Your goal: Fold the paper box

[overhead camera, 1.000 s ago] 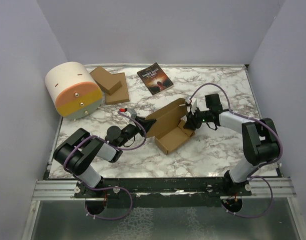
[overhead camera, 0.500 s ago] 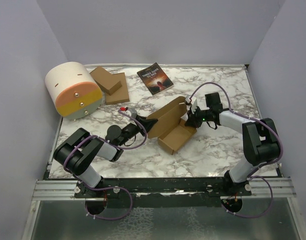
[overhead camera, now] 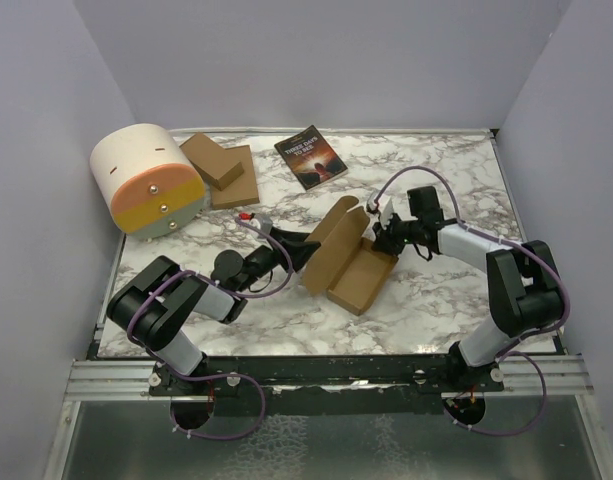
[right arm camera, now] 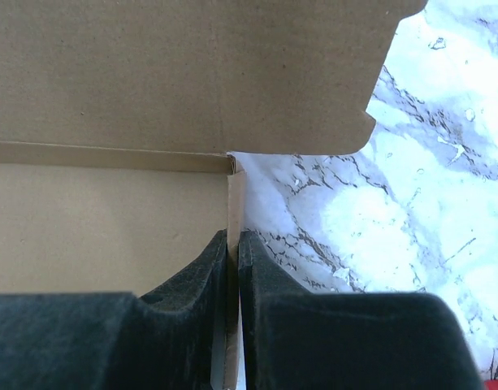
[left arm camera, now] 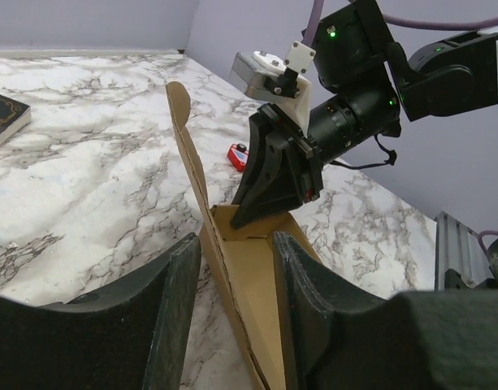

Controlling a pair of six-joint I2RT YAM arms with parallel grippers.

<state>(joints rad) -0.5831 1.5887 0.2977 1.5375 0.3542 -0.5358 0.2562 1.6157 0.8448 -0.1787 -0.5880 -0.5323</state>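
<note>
The left gripper (overhead camera: 304, 243) has just let go: a moment ago it was clamped on the lid of the paper box (overhead camera: 358, 275), and now its fingers are spread, with the lid's thin edge standing loose between them and apparently touching neither. At the other end the right gripper (overhead camera: 378, 238) has closed, and its fingers are pressed together on the box's short end wall, just by the corner where that wall meets the lid. As the hold passed across, the box swung a little on the surface (overhead camera: 436, 170). The tray's free end has slid out away from the left gripper, and the lid stands steeper than it did. I take this as a handover. The right gripper now anchors the box, while the left is free to take a new hold or push the lid over, so the closing fold is not yet done. The box lies between the two grippers with its long axis running on a slant from the right gripper's tips toward the lower left of the top view. The open tray sits flat with its hollow facing up, just below the right gripper and to the side of the left one. The lid rises from the tray's long side nearest the left gripper, tilted back, its rounded tuck flap uppermost.
</note>
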